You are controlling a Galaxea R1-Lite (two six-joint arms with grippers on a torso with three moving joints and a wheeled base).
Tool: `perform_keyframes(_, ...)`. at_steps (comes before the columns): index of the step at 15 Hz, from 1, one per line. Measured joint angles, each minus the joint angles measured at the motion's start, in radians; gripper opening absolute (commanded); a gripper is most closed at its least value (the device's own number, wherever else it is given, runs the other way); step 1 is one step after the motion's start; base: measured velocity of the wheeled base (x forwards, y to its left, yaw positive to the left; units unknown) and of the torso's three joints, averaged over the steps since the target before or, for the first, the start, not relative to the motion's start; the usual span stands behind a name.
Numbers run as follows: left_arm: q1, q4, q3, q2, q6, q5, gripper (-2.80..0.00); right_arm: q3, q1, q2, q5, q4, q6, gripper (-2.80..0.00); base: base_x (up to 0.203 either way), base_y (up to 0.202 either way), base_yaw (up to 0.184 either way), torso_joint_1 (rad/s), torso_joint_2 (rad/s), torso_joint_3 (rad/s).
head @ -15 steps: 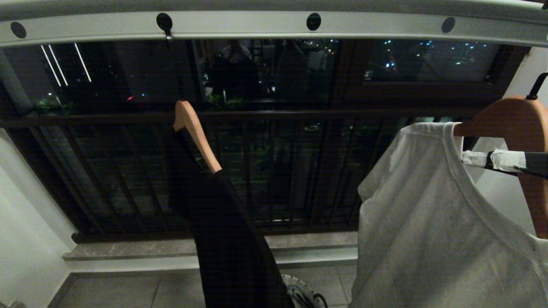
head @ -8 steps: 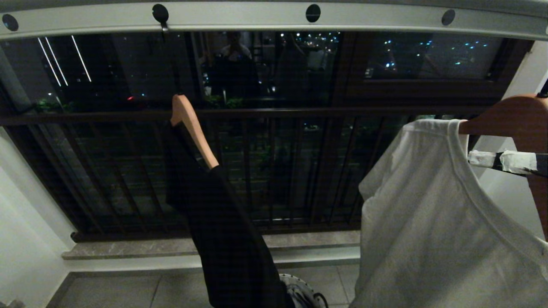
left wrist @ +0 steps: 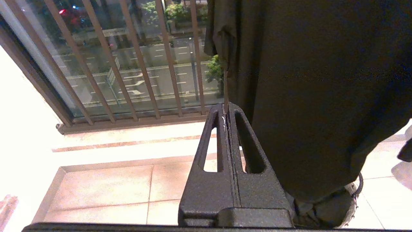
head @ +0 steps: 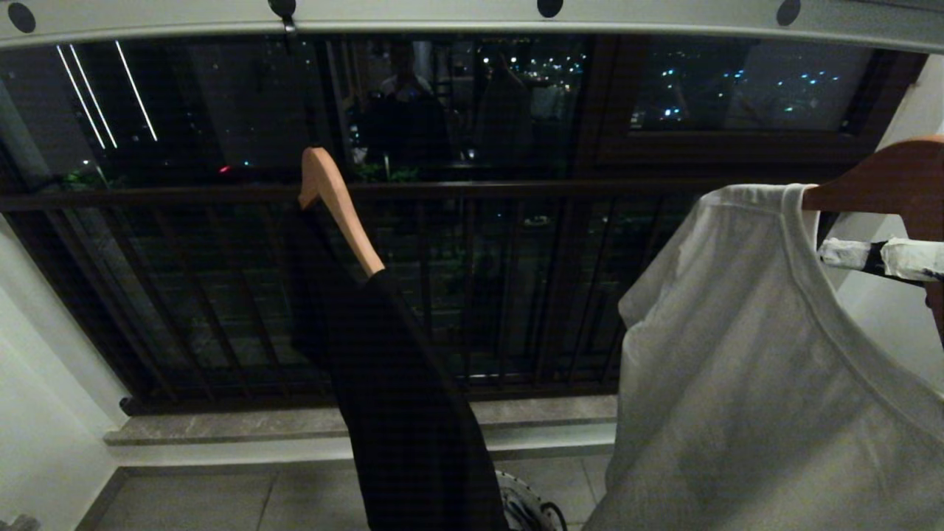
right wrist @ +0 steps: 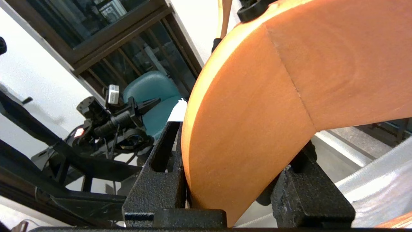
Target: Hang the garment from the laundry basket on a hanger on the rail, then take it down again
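A pale grey-white metal rail [head: 472,16] dotted with dark holes, top; black garment [head: 398,383] centre; white cotton shirt [head: 737,383] on orange-brown wooden hanger [head: 885,177], right.

rail [head: 472,16] top | black garment [head: 413,413] hanging | white garment [head: 745,383] right, on hanger [head: 885,177]

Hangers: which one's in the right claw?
The one with the white shirt; right claw clamps its wooden hanger. The black shirt's hanger is held by its hook in the left claw.

No readable text, label, brand, number or sign anywhere.
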State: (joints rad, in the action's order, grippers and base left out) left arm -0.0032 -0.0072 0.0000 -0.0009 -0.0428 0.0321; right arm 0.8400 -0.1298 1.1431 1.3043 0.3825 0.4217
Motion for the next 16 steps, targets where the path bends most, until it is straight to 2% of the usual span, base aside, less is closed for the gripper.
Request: perform_keyframes(16, 0.0, 0.0, 0.0, 0.0, 0.0, 0.0, -2.8, -0.012, 0.003, -0.023, 0.0, 0.002, 0.0, -2.8, 0.0, 0.0, 0.0, -0.129, 0.28, 0.142)
